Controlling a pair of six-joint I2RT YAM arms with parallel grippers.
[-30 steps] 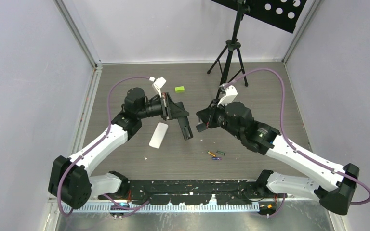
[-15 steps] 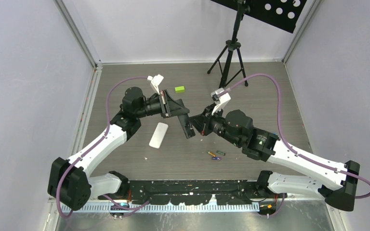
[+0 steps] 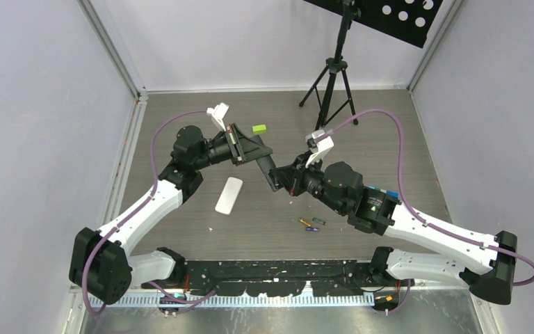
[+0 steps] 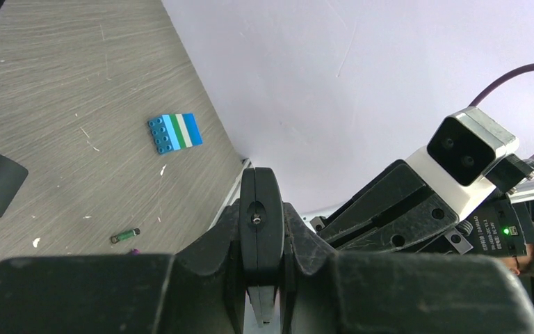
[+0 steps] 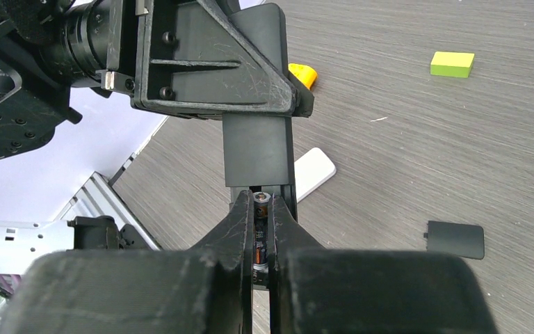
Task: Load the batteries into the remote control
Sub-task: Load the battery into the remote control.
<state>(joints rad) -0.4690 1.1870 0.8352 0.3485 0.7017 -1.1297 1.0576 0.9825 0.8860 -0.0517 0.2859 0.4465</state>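
Note:
My left gripper (image 3: 261, 156) is shut on the black remote control (image 3: 271, 174) and holds it above the table; it shows edge-on between my jaws in the left wrist view (image 4: 261, 229). My right gripper (image 3: 283, 180) is shut on a dark grey battery (image 5: 261, 236), which lies against the open battery compartment at the remote's (image 5: 257, 149) end. A yellowish battery (image 3: 305, 223), a green battery (image 3: 318, 221) and a blue-purple battery (image 3: 311, 229) lie on the table in front of the right arm. The green battery also shows in the left wrist view (image 4: 124, 236).
A white oblong piece (image 3: 229, 195) lies under the left arm. A black battery cover (image 5: 457, 239) lies on the table. A green block (image 3: 259, 129) sits further back. A blue, green and white brick (image 4: 175, 132) lies near the wall. A tripod (image 3: 330, 76) stands at the back.
My right gripper has moved left with the dark battery until it meets the remote's end. My left gripper has lifted and turned the remote toward it.

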